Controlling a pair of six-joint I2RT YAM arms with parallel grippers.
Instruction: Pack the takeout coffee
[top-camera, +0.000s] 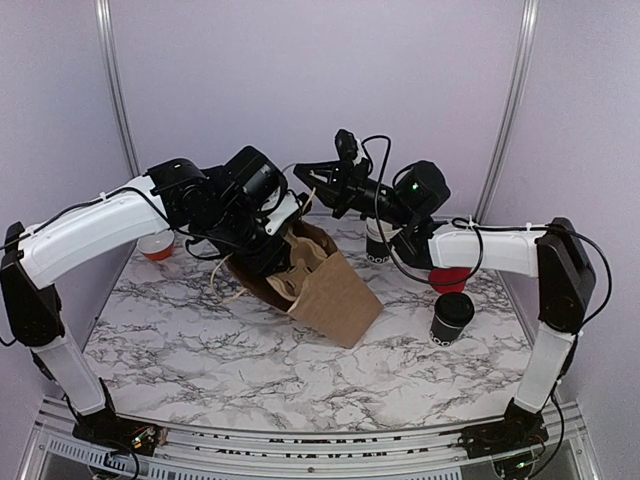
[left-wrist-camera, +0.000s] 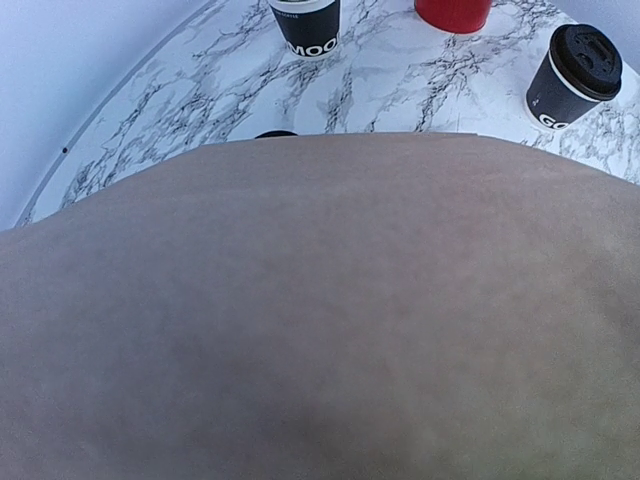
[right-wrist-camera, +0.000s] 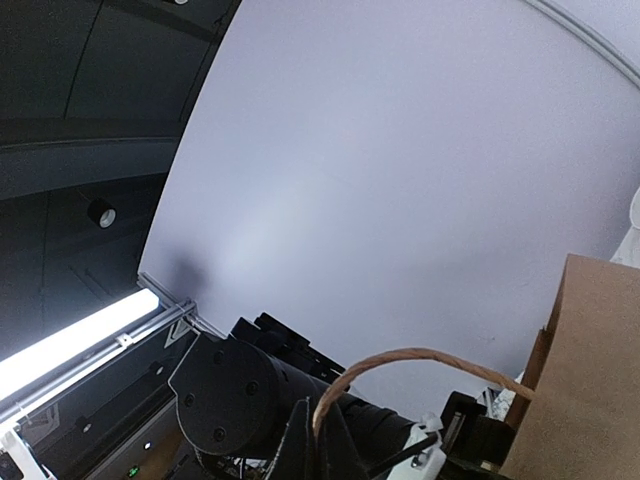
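Note:
The takeout coffee, a small black cup with a black lid, stands upright on the marble table at the right; the left wrist view shows the cup at its top right. A brown paper bag lies tilted at mid-table, its mouth toward the back. My right gripper hangs above that mouth, shut on the bag's twine handle. My left gripper is pressed at the bag's open end with its fingers hidden. Brown paper fills most of the left wrist view.
A stack of black cups with white rims stands behind the bag. A red cylinder sits just behind the coffee. A small bowl is at the back left. The right wrist camera faces the white left side wall.

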